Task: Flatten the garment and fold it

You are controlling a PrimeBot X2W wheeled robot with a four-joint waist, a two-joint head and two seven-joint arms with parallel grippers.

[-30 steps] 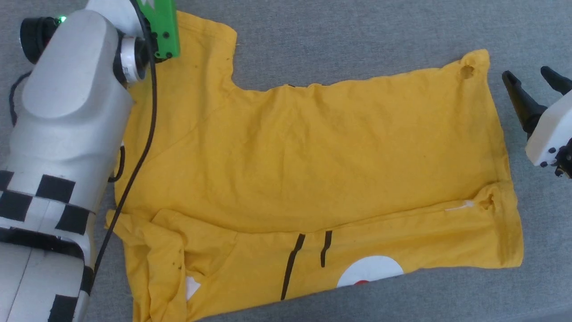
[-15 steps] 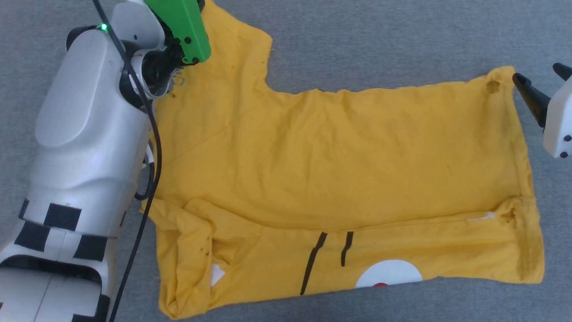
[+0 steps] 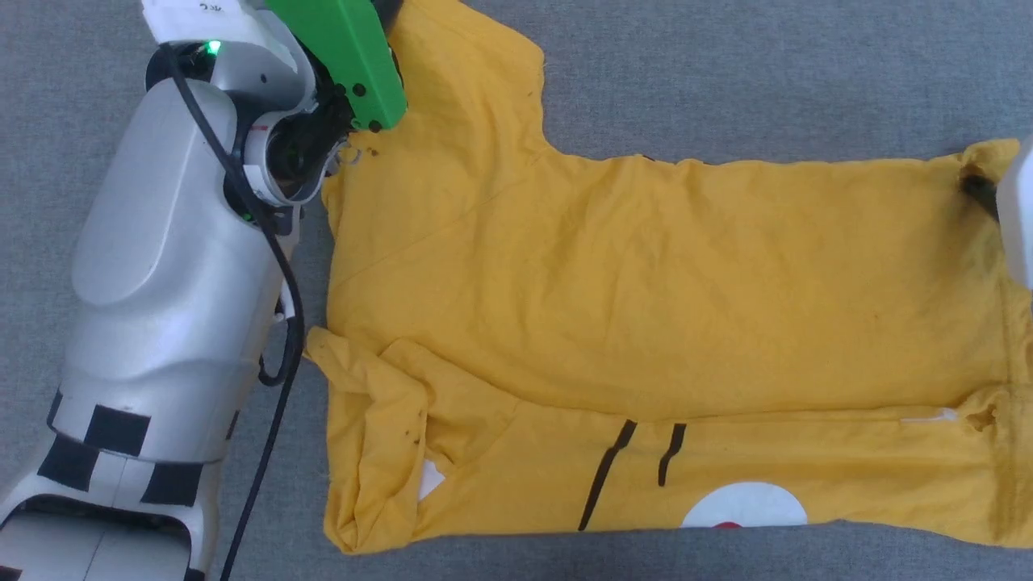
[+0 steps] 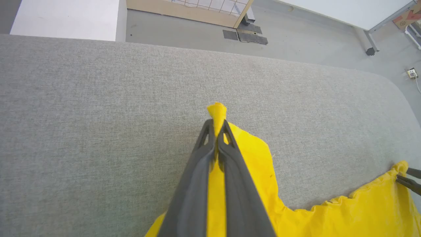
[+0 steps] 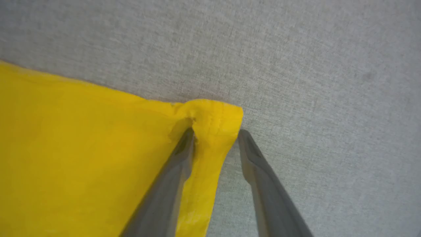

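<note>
The garment [image 3: 646, 282], a bright yellow T-shirt, lies spread on the grey cloth surface. Its near edge is folded over, showing a white oval patch [image 3: 744, 508] and black line marks [image 3: 605, 476]. My left gripper [image 4: 216, 123] is shut on the tip of the far sleeve [image 4: 217, 110], which bunches up between the fingers. In the head view a green mount [image 3: 347, 56] covers that hand. My right gripper [image 5: 215, 133] straddles the far hem corner [image 5: 213, 115]. Its jaws are apart, the left finger [image 5: 184, 144] against the cloth.
The grey padded table [image 3: 726, 81] extends past the shirt on all sides. Its far edge [image 4: 197, 51] shows in the left wrist view, with floor, a white panel [image 4: 65, 19] and a wall socket [image 4: 411, 73] beyond. My pale left forearm [image 3: 177, 282] lies along the shirt's left side.
The head camera has shifted, sliding the whole picture right. My left gripper has shut on the sleeve tip. My right gripper has moved in over the hem corner, its jaws narrowing.
</note>
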